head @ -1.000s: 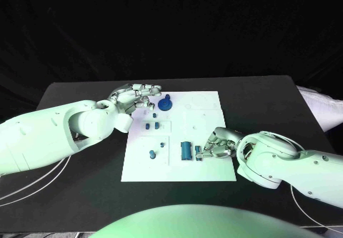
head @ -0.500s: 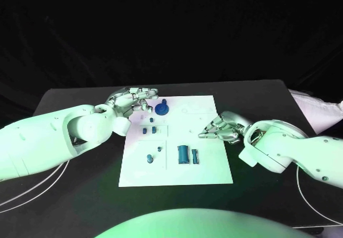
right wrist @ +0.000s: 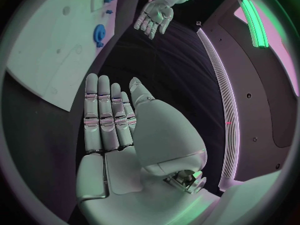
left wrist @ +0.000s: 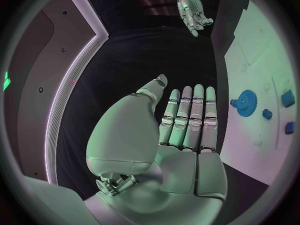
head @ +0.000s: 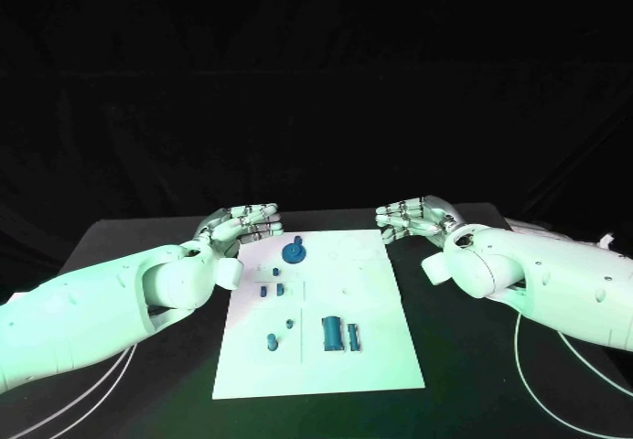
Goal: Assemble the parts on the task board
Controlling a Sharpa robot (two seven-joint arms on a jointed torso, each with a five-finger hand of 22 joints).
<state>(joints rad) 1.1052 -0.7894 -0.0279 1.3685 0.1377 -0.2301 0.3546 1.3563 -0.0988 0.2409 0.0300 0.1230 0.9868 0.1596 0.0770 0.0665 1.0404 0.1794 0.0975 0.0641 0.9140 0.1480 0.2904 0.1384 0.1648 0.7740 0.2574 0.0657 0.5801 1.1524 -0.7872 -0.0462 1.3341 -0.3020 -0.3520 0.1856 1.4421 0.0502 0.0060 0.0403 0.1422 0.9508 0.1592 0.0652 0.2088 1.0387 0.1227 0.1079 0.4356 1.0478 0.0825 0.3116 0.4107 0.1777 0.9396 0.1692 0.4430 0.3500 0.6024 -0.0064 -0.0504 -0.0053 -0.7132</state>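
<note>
Now both hands lifted, flat and empty: left robot hand [head: 245,222] | right robot hand [head: 412,219] | blue gear [head: 293,250] on task board [head: 376,302], far end | I'd descend slowly, fingers apart.

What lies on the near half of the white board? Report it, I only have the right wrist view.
Observer: In the head view, a blue block lies on the near half of the white board. A thin blue bar lies beside it on the right arm's side. Neither hand touches them.
Operator: Check the space on the other side of that block.
Observer: A small blue piece lies there, towards the left arm's side. A second small piece lies slightly farther from the robot, between the first one and the block. Both are apart from the block.
</note>
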